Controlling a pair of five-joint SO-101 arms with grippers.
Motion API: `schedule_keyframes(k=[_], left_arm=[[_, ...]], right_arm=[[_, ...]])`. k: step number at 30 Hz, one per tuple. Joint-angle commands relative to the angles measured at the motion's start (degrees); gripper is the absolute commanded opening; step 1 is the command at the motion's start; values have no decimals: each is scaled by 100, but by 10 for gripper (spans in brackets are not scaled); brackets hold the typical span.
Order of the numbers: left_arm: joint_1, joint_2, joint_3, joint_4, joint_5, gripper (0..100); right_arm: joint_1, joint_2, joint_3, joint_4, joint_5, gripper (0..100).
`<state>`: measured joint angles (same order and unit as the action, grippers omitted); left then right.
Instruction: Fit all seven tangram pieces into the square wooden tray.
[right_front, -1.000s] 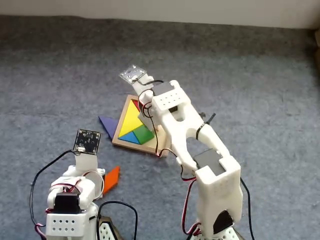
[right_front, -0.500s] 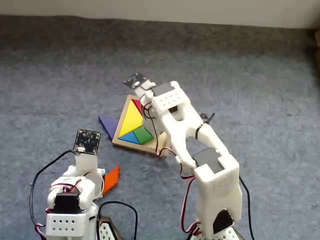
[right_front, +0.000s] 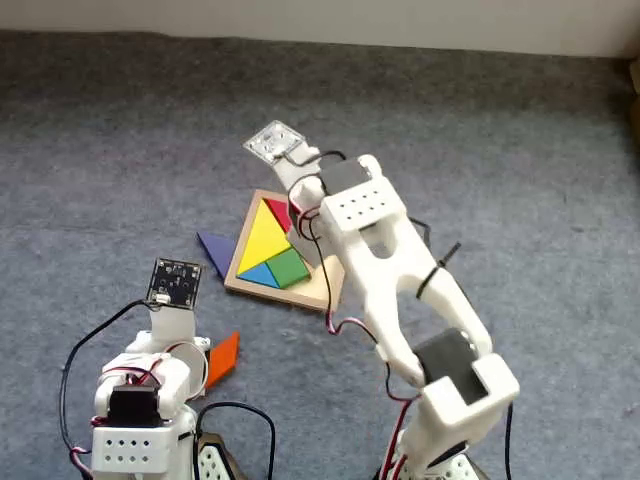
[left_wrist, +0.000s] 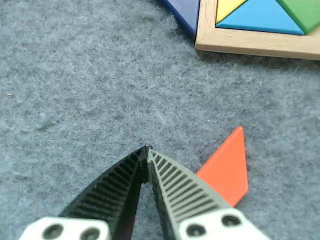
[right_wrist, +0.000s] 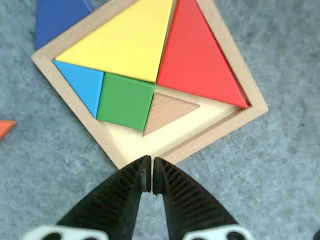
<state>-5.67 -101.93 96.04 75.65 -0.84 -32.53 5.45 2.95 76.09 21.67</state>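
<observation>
High view puts the square wooden tray (right_front: 322, 280) just left of centre on the grey carpet (right_front: 500, 150). It holds a yellow triangle (right_wrist: 125, 42), red triangle (right_wrist: 197, 65), light blue triangle (right_wrist: 82, 85), green square (right_wrist: 125, 102) and tan triangle (right_wrist: 167, 112). A dark blue piece (right_front: 215, 248) lies just beside the tray's left edge, and an orange piece (right_front: 224, 358) lies at lower left. The right gripper (right_wrist: 151, 167), over a tray corner, and the left gripper (left_wrist: 146, 152) are both pinched closed and empty.

Tray (right_wrist: 70, 95): one.
Pieces in tray: five. Yellow triangle (right_wrist: 127, 45), red triangle (right_wrist: 197, 65), blue triangle (right_wrist: 82, 82), green square (right_wrist: 125, 102), tan triangle (right_wrist: 165, 112).
Triangles in tray: four.
Squares in tray: one.
Pieces on carpet: two. Navy piece (right_wrist: 57, 17), orange piece (left_wrist: 227, 170).
Pieces in all: seven.
Arms: two. Left arm (right_front: 150, 400), right arm (right_front: 390, 270).
</observation>
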Motion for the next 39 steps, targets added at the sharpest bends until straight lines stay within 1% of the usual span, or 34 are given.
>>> schedule_keyframes(k=[1, 4, 7, 11, 16, 20, 32, 39], left_arm=[[-57, -233, 110, 35, -26, 7], [-57, -233, 110, 35, -26, 7], [-57, -233, 110, 35, -26, 7], [-57, -233, 110, 35, -26, 7], [-57, -233, 110, 35, -26, 7], [-57, -233, 110, 35, -26, 7], [-57, -233, 110, 35, -26, 7], [-57, -233, 110, 35, -26, 7]], right_arm=[[259, -1059, 681, -365, -176, 19], [418, -1824, 1596, -901, -343, 19], [532, -2554, 2536, -1376, -352, 19], [681, -3371, 3591, -1710, -352, 19], [1112, -4382, 4620, -1789, -352, 19], [1516, -5473, 5402, -1789, -352, 19], [2009, -8602, 7644, -1789, -352, 19], [2510, -10554, 8690, -1763, -352, 19]])
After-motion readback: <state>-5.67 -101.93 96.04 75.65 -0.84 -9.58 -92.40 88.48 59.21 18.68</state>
